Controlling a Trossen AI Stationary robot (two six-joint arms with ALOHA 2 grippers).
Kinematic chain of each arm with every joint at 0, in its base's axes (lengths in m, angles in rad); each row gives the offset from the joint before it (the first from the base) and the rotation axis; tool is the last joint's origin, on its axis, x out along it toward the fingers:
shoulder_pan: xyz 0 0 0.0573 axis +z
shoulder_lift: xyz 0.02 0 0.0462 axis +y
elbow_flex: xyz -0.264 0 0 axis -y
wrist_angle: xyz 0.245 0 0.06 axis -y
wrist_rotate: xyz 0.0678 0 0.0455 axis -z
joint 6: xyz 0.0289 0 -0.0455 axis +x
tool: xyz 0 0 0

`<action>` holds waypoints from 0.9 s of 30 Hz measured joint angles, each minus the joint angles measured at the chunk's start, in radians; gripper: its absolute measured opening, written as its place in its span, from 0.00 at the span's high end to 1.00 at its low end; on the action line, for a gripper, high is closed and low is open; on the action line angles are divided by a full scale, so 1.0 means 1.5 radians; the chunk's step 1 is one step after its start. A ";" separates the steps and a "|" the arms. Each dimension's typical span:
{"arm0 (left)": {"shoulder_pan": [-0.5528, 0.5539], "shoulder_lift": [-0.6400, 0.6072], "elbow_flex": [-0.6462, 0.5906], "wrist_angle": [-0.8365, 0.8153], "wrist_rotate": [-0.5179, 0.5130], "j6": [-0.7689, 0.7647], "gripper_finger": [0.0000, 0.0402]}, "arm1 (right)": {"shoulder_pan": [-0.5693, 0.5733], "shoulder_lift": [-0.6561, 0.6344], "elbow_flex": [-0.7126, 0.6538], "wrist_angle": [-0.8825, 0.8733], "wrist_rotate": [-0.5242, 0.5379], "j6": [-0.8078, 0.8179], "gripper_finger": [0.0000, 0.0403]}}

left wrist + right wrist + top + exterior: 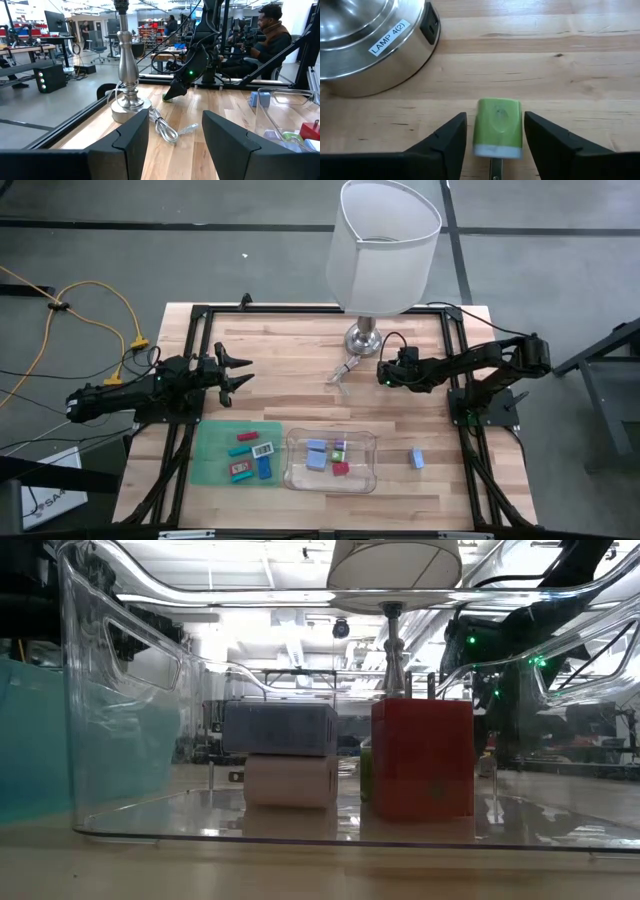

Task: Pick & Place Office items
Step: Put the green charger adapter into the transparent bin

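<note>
Tray (296,476) on the desk (300,380) holds blue, green, red pieces. Right hand (495,131), open, straddles a green piece (498,123) beside the lamp base (370,45); left hand (238,370) waits open.

We see a white-shaded lamp (385,240) at the table's (290,370) far edge — its cord (165,127) coiled beside the silver base — and nearer, a green bin (212,450) left of a clear tray (300,477).
</note>
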 joint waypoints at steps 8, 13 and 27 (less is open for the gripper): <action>0.000 0.000 0.000 0.000 0.000 0.000 0.56 | 0.000 0.000 0.000 0.000 -0.010 -0.005 0.61; 0.000 0.000 0.000 0.000 0.000 0.000 0.56 | 0.000 0.000 0.000 0.000 -0.010 -0.005 0.65; 0.000 0.000 0.000 0.000 0.000 0.000 0.56 | 0.004 0.000 0.000 -0.001 -0.004 -0.031 0.67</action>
